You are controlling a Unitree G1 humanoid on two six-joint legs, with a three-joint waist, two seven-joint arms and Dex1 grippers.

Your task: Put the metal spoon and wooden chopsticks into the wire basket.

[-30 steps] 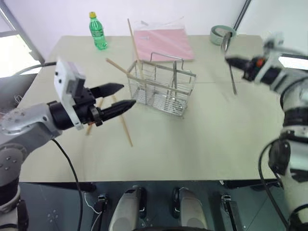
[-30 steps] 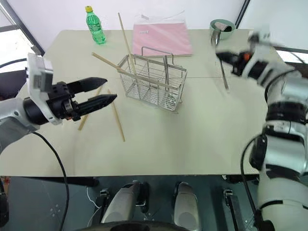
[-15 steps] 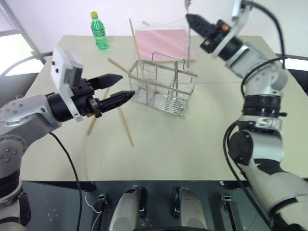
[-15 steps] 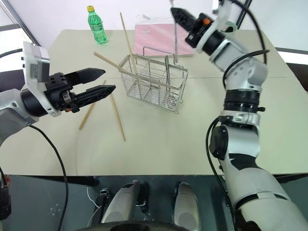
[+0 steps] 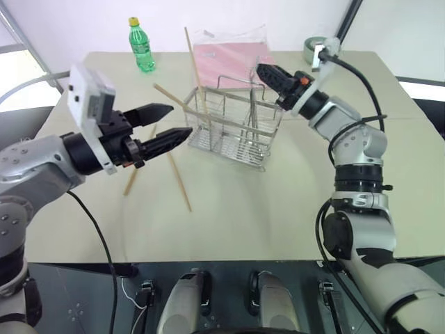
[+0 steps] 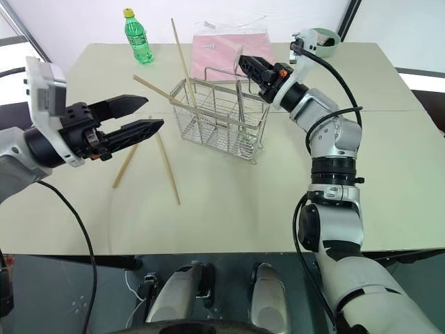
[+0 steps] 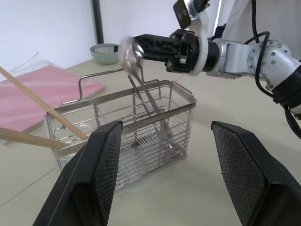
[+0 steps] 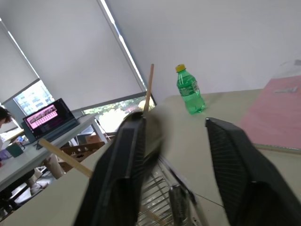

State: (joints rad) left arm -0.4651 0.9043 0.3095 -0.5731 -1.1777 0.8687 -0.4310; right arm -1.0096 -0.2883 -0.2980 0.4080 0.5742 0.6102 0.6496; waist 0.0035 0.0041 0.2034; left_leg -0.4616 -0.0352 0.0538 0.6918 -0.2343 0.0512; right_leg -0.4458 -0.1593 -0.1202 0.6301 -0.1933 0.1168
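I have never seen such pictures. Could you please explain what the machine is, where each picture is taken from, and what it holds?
It is a humanoid robot with two arms, each ending in a two-fingered gripper. Two pictures come from its head, two from cameras on its wrists. On the table are a wire basket, a bottle, a folder and a small bowl. Some chopsticks lean in the basket, others lie beside it. The spoon stands in the basket, bowl up, by the open right gripper. The left gripper is open and empty.

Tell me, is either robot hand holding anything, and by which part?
Nothing is held. The left gripper is open and empty; the right gripper is open above the wire basket, where the metal spoon stands loose.
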